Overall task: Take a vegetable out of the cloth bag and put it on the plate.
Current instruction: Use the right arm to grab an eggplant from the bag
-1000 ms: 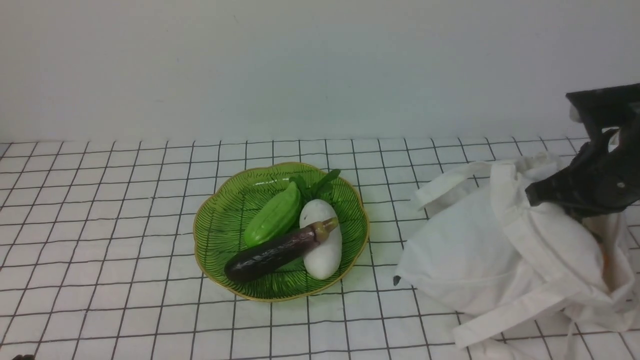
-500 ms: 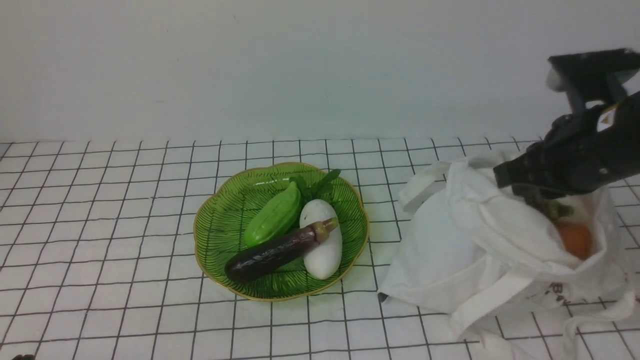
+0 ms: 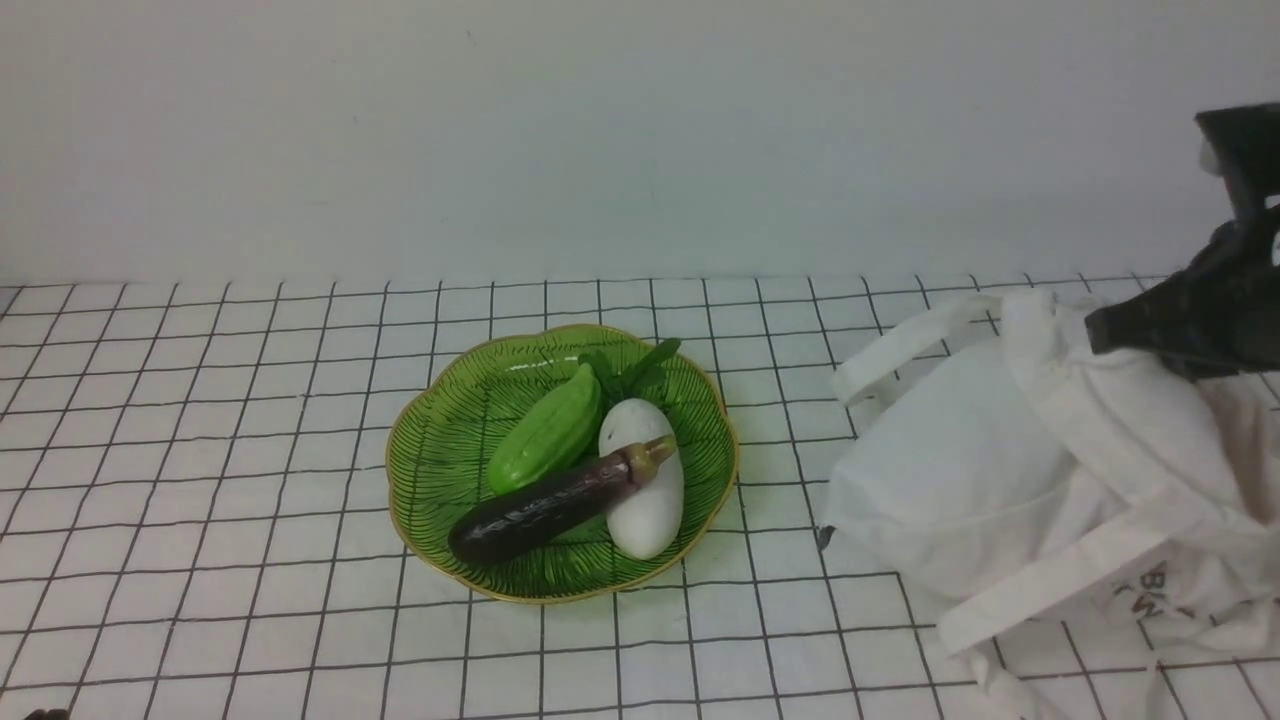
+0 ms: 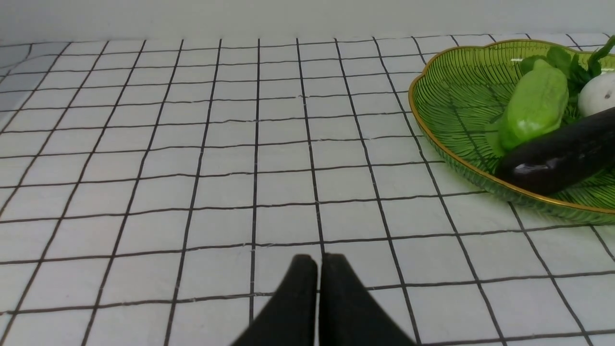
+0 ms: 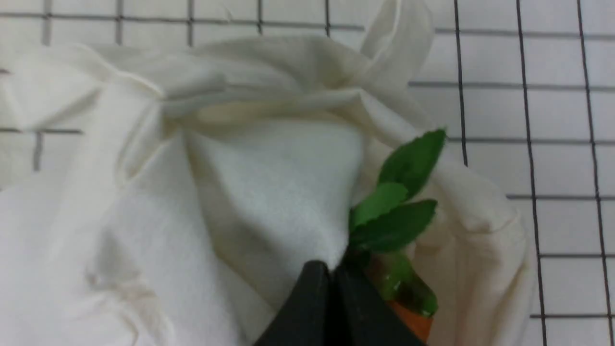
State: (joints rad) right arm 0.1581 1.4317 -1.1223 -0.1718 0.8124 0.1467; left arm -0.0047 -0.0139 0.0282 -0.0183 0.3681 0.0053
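Your right tool (image 5: 331,270) is holding its two black tips pressed tight together with no gap showing. It is sitting right at the mouth of the cloth bag (image 5: 230,192), tips touching a fold of white cloth. Whether that fold is actually pinched between them, I cannot tell.

Just beside the tips, green leaves (image 5: 399,202) are poking out of the bag. Under them an orange vegetable (image 5: 411,327) with a glossy green stem is peeking past the tool. The stubby eggplant is not showing in any view, and the cloth is hiding the bag's inside.

From the front, the bag is slumping at the right edge of the surface (image 3: 200,450). One strap (image 3: 1040,600) is trailing toward the near edge, and dark lettering (image 3: 1150,592) is showing low on its side.

Well apart from it, the plate (image 3: 435,470) is resting in the middle of the surface. It is carrying a long dark eggplant (image 3: 540,508) lying across a white vegetable (image 3: 650,515), with a light green vegetable (image 3: 550,435) alongside.

On your other side, the left tool (image 4: 318,269) is hanging with its tips together too, above the gridded surface and apart from the plate's rim.
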